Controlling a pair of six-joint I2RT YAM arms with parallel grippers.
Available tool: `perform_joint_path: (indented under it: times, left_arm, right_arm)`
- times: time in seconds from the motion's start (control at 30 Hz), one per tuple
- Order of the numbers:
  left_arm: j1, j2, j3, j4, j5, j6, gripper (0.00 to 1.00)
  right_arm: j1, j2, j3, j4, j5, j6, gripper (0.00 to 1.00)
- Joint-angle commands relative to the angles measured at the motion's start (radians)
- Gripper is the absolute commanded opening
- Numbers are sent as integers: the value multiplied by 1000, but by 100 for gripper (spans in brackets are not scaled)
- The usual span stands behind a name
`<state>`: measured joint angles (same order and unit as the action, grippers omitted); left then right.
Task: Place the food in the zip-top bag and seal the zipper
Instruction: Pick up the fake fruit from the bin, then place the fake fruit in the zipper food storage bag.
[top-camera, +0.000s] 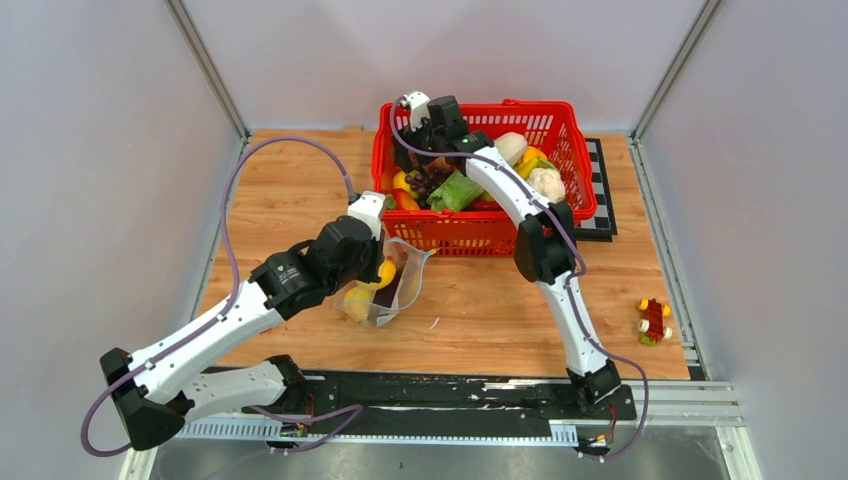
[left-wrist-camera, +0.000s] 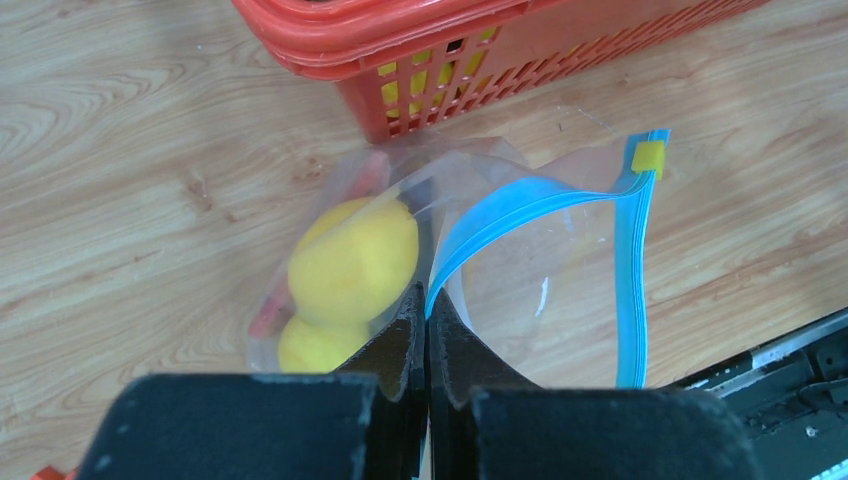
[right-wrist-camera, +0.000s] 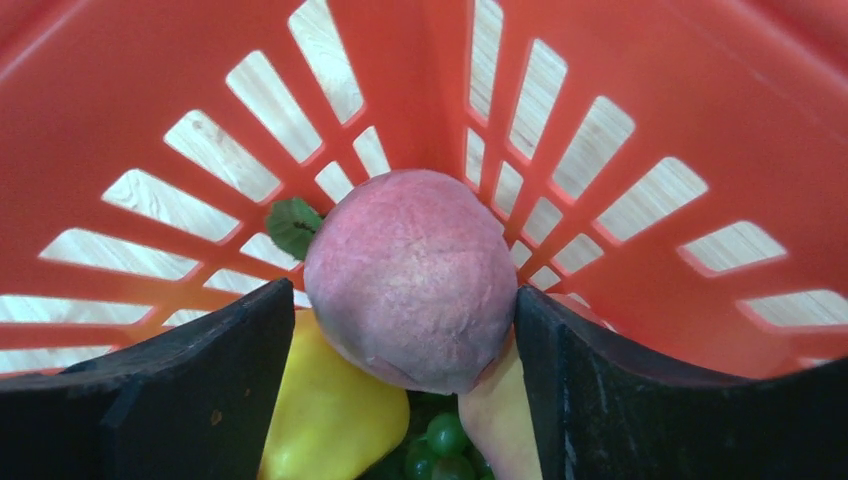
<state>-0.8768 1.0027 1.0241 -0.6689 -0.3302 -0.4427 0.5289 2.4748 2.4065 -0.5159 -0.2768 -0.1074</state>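
Left pincer (left-wrist-camera: 427, 300): clenched on 1 lip of the zip-top bag (left-wrist-camera: 540, 285), gripping it at the zipper (left-wrist-camera: 632, 280) and holding the mouth agape.
Right pincer (right-wrist-camera: 400, 295): spread wide in the far left corner of the basket (right-wrist-camera: 640, 120), 1 finger on each side of the peach (right-wrist-camera: 410, 270). Whether the fingers already squeeze it cannot be told.
Bag position: on the desk (top-camera: 300, 180), just near of the basket and left of centre, its mouth turned toward the right.
Bag contents: 2 yellow fruits (left-wrist-camera: 355, 260) lie against the bag's left wall, with something red half hidden beside them.
Zipper state: unsealed, its 2 blue tracks bowed well apart.
Peach handling: probably light, hollow and rigid. The rounded, matte skin could roll out of a shallow pinch, so a hold across its widest part, as the fingers now stand, looks safest.
Bag handling: thin, limp and crinkly. The film alone would likely slip or collapse, so the stiffer zipper strip is the sensible place to hold.
Risk: the basket wall crowds the peach, and a finger could snag on the slats when lifting.
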Motion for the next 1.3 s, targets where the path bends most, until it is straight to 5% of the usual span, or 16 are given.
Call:
perform_joint_path:
  times: [0.0, 0.13, 0.27, 0.77, 1.0, 1.27]
  left_arm:
    - [-1, 15, 45, 27, 11, 17, 0]
    - [-1, 28, 54, 27, 16, 21, 0]
    - [-1, 27, 54, 25, 19, 19, 0]
    - [0, 17, 36, 75, 53, 12, 0]
    - [-1, 9, 27, 94, 41, 0, 0]
    - [0, -10, 19, 106, 2, -25, 0]
  right_arm:
    - [11, -36, -49, 73, 17, 18, 70]
    - [7, -129, -106, 135, 9, 32, 45]
    - [-5, -265, -189, 176, -41, 46, 41]
    - [-30, -763, -726, 321, -88, 101, 42]
    - [-20, -1014, -1010, 437, -367, 157, 41]
    - [77, -1279, -1284, 470, -480, 139, 41]
